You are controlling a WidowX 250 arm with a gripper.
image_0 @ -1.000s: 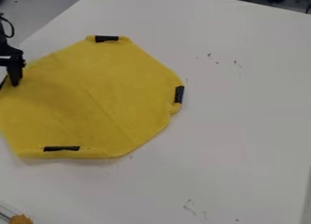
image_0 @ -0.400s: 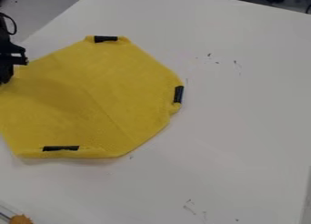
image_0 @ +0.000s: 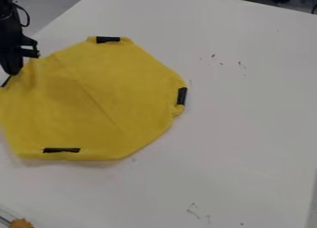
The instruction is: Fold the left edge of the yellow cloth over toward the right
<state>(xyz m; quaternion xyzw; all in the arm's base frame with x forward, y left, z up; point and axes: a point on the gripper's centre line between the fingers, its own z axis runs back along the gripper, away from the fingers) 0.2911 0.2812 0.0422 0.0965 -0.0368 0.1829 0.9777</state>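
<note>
Yellow, apparently soft fabric forms the workpiece: we identify a yellow cloth [image_0: 117, 99] spread on the white bench [image_0: 248, 129], occupying the left and centre of the camera view. Its outline is many-sided, with a diagonal crease across the middle. We note an upper black strip [image_0: 108, 39], a right-hand black strip [image_0: 181, 96] and a lower black strip [image_0: 61, 150], each at or near an edge.

The pincer [image_0: 14, 72] is at the upper-left border of the cloth, where the material rises in small folds beside it. The pincer is clamped on the fabric.

Handling: we rate the cloth as light, limp and not fragile. It likely bends at any pinch and drapes below it, so one hold does not support the whole sheet. We recommend gripping a raised fold or corner near the border; the flat centre offers little to pinch. An orange item [image_0: 21, 223] lies at the lower-left corner of the view.
</note>
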